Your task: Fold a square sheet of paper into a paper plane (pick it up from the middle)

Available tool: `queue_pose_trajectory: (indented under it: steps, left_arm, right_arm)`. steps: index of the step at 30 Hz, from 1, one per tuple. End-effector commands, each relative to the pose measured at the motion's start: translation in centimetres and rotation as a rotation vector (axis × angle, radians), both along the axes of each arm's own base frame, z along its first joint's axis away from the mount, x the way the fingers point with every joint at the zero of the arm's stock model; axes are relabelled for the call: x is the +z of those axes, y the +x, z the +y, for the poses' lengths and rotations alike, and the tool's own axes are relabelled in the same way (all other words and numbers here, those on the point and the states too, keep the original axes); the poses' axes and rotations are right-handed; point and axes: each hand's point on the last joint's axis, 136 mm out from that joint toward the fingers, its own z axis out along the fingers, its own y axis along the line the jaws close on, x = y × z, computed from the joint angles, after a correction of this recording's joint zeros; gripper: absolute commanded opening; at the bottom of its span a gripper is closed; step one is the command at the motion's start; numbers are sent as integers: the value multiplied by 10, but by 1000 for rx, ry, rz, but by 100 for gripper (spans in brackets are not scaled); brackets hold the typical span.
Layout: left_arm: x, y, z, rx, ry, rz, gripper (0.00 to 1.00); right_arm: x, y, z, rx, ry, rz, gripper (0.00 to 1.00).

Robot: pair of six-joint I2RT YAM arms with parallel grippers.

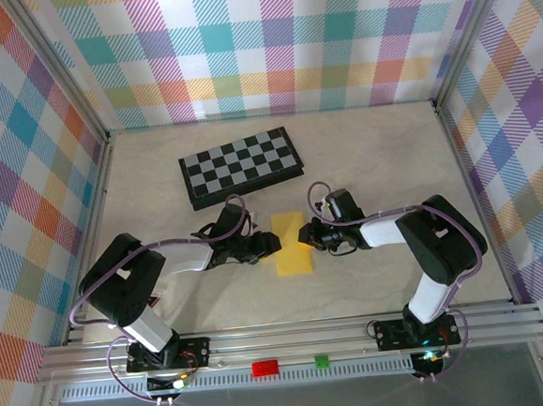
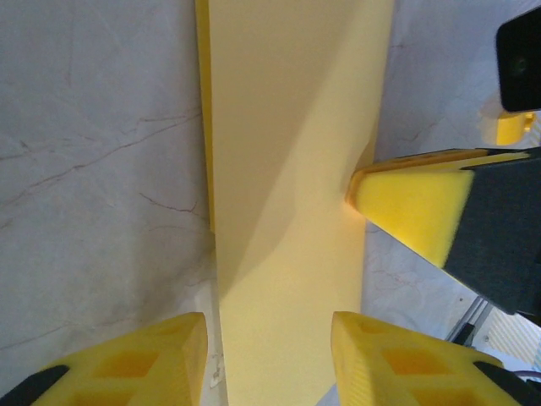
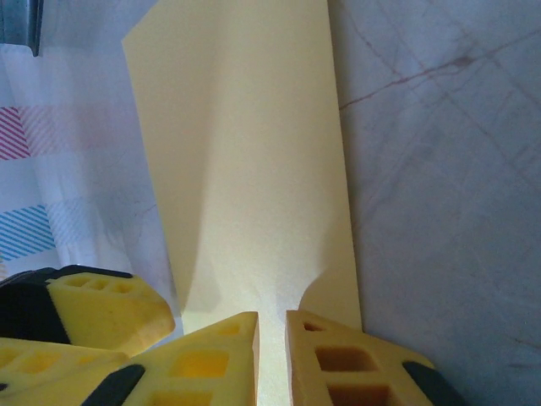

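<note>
One paper sheet [image 1: 291, 250], one chessboard [image 1: 241, 165], two end effectors [image 1: 272, 245] [image 1: 305, 237].

So the square sheet of paper [image 1: 291, 244] is thin, plain yellow, and right now it's doubled over into a narrow rectangle. It sits about mid-tabletop [image 1: 390, 156], long side running roughly 12 to 6 in the top view. The surface looks smooth and matte. Up close from the left wrist, one long edge shows two layers stacked, not quite flush.
</note>
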Motion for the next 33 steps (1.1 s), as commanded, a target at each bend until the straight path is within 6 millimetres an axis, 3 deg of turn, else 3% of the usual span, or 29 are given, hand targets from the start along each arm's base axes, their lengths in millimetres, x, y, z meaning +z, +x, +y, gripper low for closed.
queue_pose_trajectory:
  steps: [1,8,19,25,30,33]
  left_arm:
    - [-1,-1,-10,-29,-29,5,42]
    - [-2,-2,-15,-41,-48,12,38]
    - [-2,0,-12,-20,-30,-1,16]
    - [0,2,-12,-9,-29,-5,8]
    - [8,3,-11,-4,-34,-16,8]
    - [13,4,-12,-1,-36,-23,8]
  right_arm:
    - [-19,-7,-8,-12,-44,53,18]
    - [-20,-7,-8,-11,-44,56,18]
    - [-14,-5,-6,-4,-32,38,20]
    - [14,-4,-1,27,20,-56,28]
    - [44,-7,-7,47,36,-188,42]
    - [52,-13,-13,65,1,-240,46]
